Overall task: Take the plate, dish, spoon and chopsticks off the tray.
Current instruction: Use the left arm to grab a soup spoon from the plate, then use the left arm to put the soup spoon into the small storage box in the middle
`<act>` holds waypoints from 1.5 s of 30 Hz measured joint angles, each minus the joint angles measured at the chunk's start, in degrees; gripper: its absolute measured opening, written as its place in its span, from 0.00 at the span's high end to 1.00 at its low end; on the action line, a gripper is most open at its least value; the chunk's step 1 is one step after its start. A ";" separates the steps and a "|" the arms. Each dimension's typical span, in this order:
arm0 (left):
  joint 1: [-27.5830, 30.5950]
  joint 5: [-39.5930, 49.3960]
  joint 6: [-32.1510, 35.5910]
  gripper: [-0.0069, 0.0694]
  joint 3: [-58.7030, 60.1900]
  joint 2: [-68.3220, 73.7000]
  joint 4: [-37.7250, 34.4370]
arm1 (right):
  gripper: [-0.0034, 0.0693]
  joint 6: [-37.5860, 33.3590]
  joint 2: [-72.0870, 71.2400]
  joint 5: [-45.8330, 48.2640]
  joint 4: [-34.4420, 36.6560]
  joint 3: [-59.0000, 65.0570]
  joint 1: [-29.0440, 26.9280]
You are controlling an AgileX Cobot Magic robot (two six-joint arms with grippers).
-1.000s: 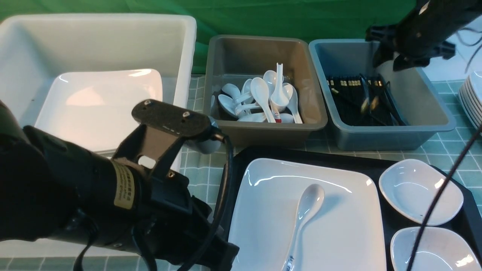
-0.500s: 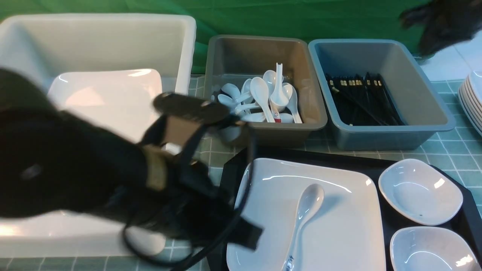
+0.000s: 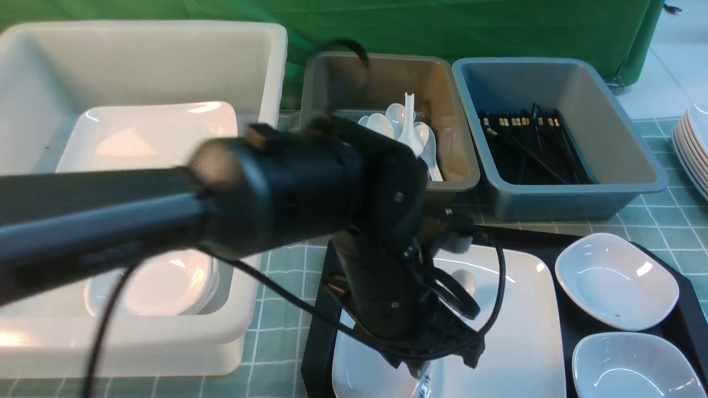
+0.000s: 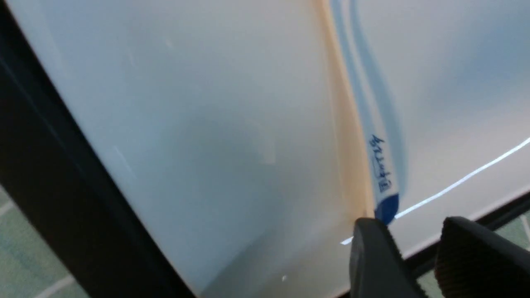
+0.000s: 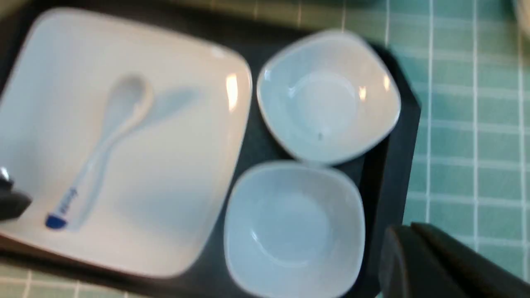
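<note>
two dishes — one farther off (image 3: 617,282), one nearer (image 3: 636,365) — sit side by side on the right part of the tray (image 3: 688,309), and the big plate (image 3: 514,331) fills the rest, the spoon (image 4: 360,103) lying on it. what's changed over the last second: my left arm has swung in from beside the tray to over the plate, and its end effector (image 4: 408,248) has parted its fingers, a modest gap near the printed tip of the handle. my right arm has pulled away from the blue-grey tub (image 3: 581,204), out of the front view, and its end effector (image 5: 418,256) is closed with nothing in it. the chopsticks (image 3: 531,149) are in that tub with the others, so i read that part as done and the spoon as the left arm's next pick. i see no grip on it; the handle lies free on the plate. i'd guess the brown tub (image 3: 462,138) is where it goes, since other spoons lie there. for room, the handle tip lies near the plate's edge, with the tray rim close beyond, so i'd keep the fingers off both. the right arm looks down on the dishes and a bare strip of desk (image 5: 451,165) past the tray — space to come in from that side.
</note>
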 joint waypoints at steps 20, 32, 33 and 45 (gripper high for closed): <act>-5.12 -3.64 1.77 0.72 -1.02 7.89 5.30 | 0.90 1.67 -2.56 -6.31 0.05 4.70 0.00; -2.28 5.70 1.30 0.88 -22.84 2.16 14.89 | 0.88 1.72 -2.56 -6.31 0.25 4.70 0.00; -2.03 5.70 1.36 0.88 -23.48 2.24 14.94 | 0.88 1.72 -2.56 -6.31 0.60 4.70 0.00; 16.82 2.41 2.44 0.82 -51.23 18.89 14.84 | 0.86 2.10 -2.56 -6.46 0.60 4.70 0.00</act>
